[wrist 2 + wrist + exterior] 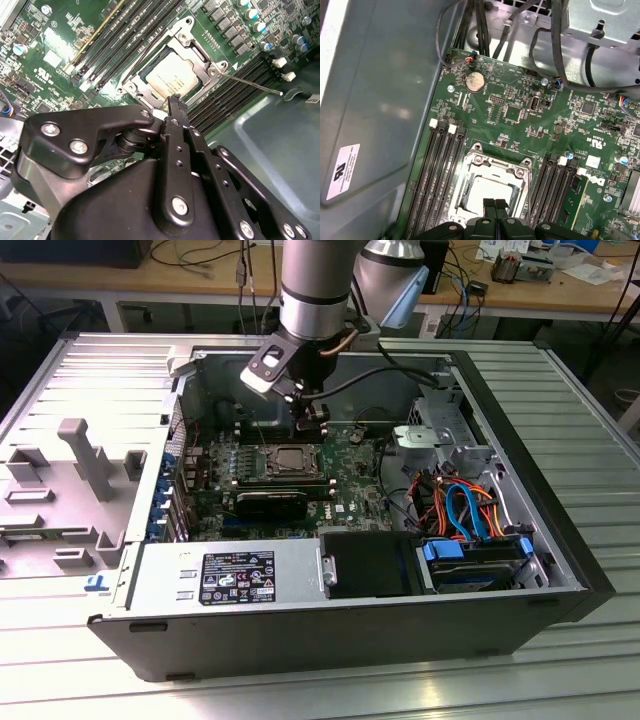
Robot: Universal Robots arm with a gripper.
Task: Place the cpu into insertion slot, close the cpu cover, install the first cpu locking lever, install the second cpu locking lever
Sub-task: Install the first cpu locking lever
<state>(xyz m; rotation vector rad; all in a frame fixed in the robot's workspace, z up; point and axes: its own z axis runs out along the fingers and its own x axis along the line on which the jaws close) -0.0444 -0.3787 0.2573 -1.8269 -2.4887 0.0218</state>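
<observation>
Silver-grey cylindrical arm [313,285] top centre in the exterior view; black gripper [175,102], silver screws [179,204], black cable [370,382] looping off.

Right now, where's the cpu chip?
In the second wrist view, the cpu sits in its socket mid-motherboard, framed by the cpu cover, memory slots on both sides, just beyond the gripper.

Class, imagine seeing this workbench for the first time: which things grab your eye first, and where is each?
The grey robot arm reaches from above into the open computer case. In the second wrist view its black gripper hangs, fingers together, just over the silvery cpu, which lies in its socket framed by the cpu cover on the green motherboard.
</observation>
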